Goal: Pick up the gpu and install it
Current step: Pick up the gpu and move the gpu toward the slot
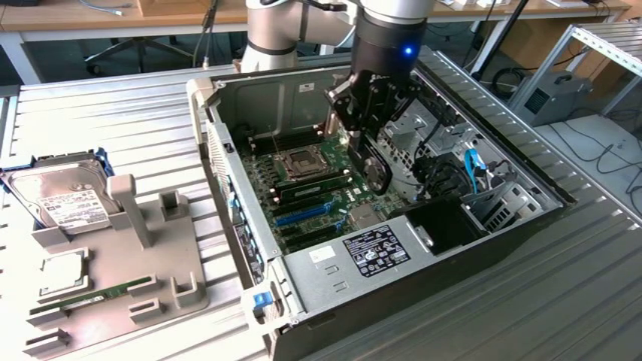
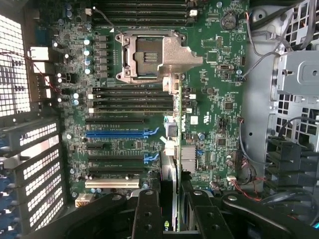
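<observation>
Subject: one arm working over an open computer case (image 1: 522,199) that lies on its side on a ribbed metal surface (image 1: 120,128).

Fingers: the gripper (image 1: 367,144) hangs over the case's open side, above the motherboard (image 1: 331,199). Its fingers (image 2: 147,214) are closed on the gpu (image 1: 374,171), one on each flat face.

Gpu: it is clear of the surface and held upright, hanging lengthwise below the fingers within the case opening. Its lower end is close above the motherboard, near the middle of the case. Whether it touches the board cannot be told. In the wrist view the gpu (image 2: 170,164) shows edge-on as a thin strip between the fingers, lying crosswise to the blue expansion slot (image 2: 118,133). That slot holds no card.

Inside the case: the CPU socket (image 1: 301,162) sits between the gpu and the case's rear wall. The power supply (image 1: 369,253), with its black label, occupies the near corner of the case.

Outside the case, to the exterior view's left of it: a grey fixture (image 1: 150,248) carries a hard drive (image 1: 62,201) and a green RAM stick (image 1: 95,295).
</observation>
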### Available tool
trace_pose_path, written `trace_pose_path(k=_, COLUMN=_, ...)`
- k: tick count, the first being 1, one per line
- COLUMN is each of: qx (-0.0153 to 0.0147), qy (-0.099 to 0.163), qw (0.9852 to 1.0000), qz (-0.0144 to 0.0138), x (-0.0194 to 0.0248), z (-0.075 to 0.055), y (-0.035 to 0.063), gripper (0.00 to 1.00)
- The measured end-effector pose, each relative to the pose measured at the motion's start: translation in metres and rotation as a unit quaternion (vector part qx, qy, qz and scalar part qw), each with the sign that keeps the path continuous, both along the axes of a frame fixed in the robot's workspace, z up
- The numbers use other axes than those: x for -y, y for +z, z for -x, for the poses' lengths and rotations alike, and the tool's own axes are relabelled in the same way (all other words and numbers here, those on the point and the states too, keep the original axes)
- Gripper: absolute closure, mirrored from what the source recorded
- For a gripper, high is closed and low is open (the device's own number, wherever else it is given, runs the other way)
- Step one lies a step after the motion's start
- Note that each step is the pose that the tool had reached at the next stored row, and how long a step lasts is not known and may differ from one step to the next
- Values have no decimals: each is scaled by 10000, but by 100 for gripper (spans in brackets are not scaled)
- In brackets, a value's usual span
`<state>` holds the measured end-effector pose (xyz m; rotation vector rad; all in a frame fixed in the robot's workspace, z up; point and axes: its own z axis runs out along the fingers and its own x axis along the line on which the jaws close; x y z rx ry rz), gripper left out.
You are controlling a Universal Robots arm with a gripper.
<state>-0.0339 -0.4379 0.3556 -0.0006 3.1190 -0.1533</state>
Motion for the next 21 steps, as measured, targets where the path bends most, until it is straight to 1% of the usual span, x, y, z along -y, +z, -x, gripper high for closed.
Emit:
trace_pose_path(k=17, qx=0, qy=0, qw=10000, qz=38, x=0, z=-88, y=-28, gripper=74)
trace_pose_path(k=21, qx=0, qy=0, qw=10000, qz=47, x=0, z=-141, y=-31, gripper=74)
